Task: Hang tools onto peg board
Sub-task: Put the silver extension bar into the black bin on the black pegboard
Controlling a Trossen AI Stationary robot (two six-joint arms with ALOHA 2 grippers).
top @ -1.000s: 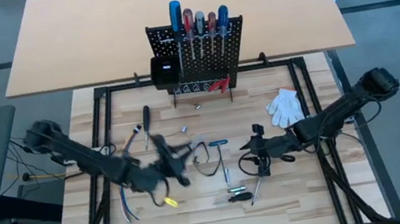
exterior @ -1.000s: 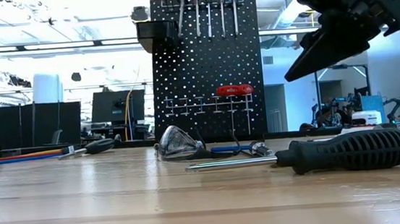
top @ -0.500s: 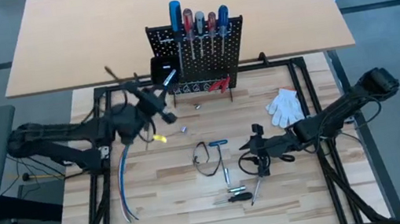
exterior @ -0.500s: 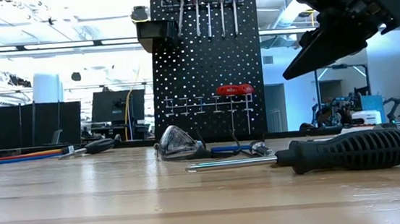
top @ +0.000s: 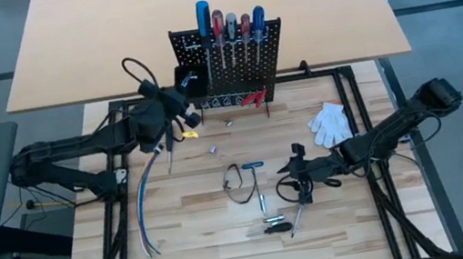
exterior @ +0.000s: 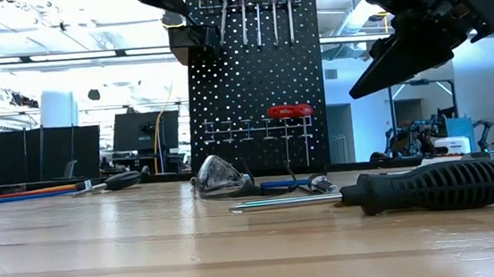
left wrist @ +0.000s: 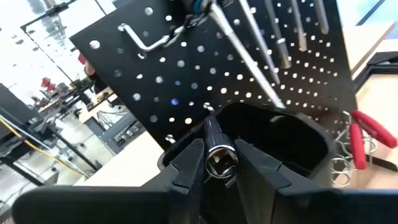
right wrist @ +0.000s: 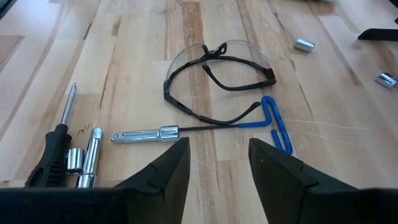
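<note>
Wooden desk (top: 194,245), wide and cluttered. Peg board (top: 245,63) upright at the far edge, screwdrivers (top: 231,27) already racked on top. Left gripper (left wrist: 214,163) poised right over the board's black bin (left wrist: 280,134), jaws clamped on a silver socket bit (left wrist: 217,158). Right gripper (right wrist: 214,163) hovering low mid-desk, jaws apart, empty, to the right of the safety glasses (right wrist: 214,78). Big risk: loosening early, bit clipping the bin rim, bouncing off among the loose tools.

- Peg board (top: 236,64): black, dotted with a regular grid of holes.
- Pliers (left wrist: 360,140): red handles.
- Glove (top: 329,122): white.
- Table (top: 230,240): pale wood planks.
- Hex key (right wrist: 273,121): blue.
- Screwdriver (exterior: 431,187): black handle, apparently ribbed.
</note>
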